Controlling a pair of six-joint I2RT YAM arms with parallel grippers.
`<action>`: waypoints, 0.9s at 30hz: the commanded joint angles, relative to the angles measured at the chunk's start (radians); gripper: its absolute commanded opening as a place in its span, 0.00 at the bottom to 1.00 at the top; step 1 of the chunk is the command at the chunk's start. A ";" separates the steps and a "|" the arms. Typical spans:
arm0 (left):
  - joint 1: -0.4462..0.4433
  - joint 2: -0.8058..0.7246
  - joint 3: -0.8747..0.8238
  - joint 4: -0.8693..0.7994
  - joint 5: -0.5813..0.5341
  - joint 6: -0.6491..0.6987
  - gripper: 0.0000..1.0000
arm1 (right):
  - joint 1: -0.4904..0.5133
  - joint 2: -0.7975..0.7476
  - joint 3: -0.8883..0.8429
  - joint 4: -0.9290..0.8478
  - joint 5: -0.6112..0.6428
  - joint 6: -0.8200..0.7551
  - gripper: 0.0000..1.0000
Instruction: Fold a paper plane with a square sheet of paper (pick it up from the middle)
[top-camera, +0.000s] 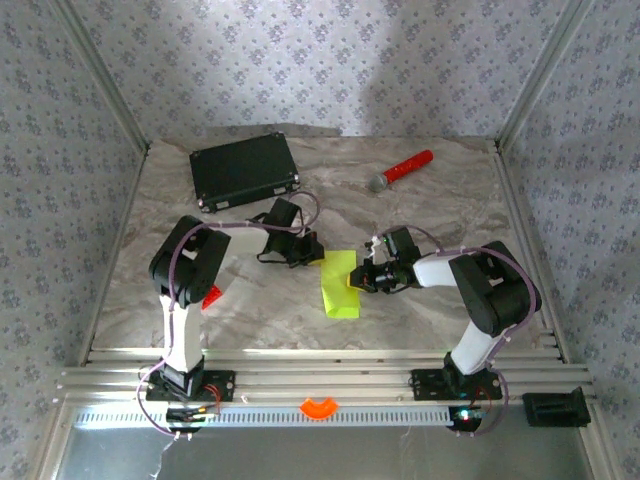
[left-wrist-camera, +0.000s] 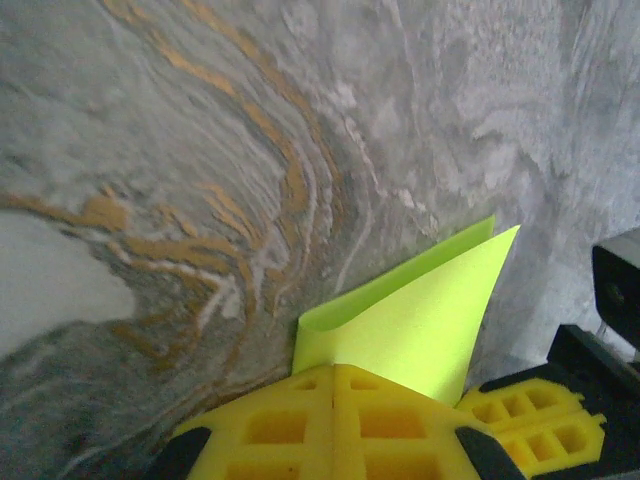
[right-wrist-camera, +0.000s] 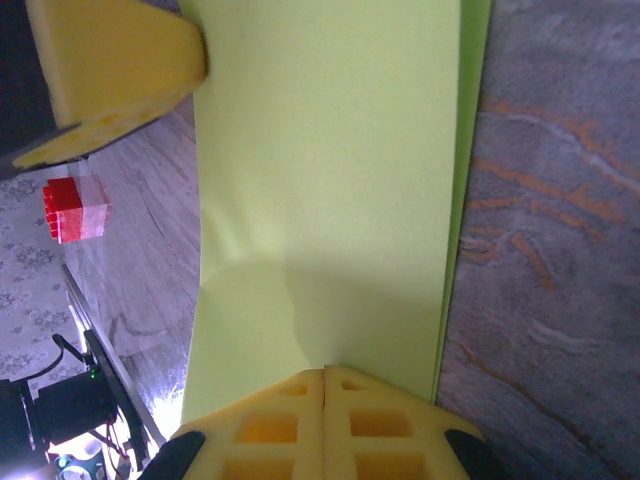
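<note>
Left claw (left-wrist-camera: 333, 372) nearest, my yellow pads shut tight on one edge of the folded sheet of paper (left-wrist-camera: 420, 315) | right claw (right-wrist-camera: 325, 372) clamped shut on its other side, sheet lying between both | handling, I reckon: light, limp, slippery, creases easily, so pinch edges gently | count: one sheet, one red block (right-wrist-camera: 75, 210), one black case (top-camera: 245, 170), one microphone (top-camera: 400, 170)

Soft, even light from above; top view sharp. Wrist views: fingers (right-wrist-camera: 262, 428) blurry up close, dim shadow on sheet (right-wrist-camera: 330, 150) just above them.
</note>
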 joint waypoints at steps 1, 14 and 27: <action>0.033 0.016 -0.001 0.026 -0.091 -0.042 0.01 | -0.018 0.055 -0.067 -0.175 0.152 -0.001 0.00; 0.039 -0.095 -0.016 0.017 -0.133 -0.070 0.02 | -0.018 0.048 -0.058 -0.182 0.157 -0.001 0.00; -0.038 0.003 0.071 -0.013 0.006 0.038 0.05 | -0.016 0.046 -0.056 -0.191 0.166 -0.001 0.00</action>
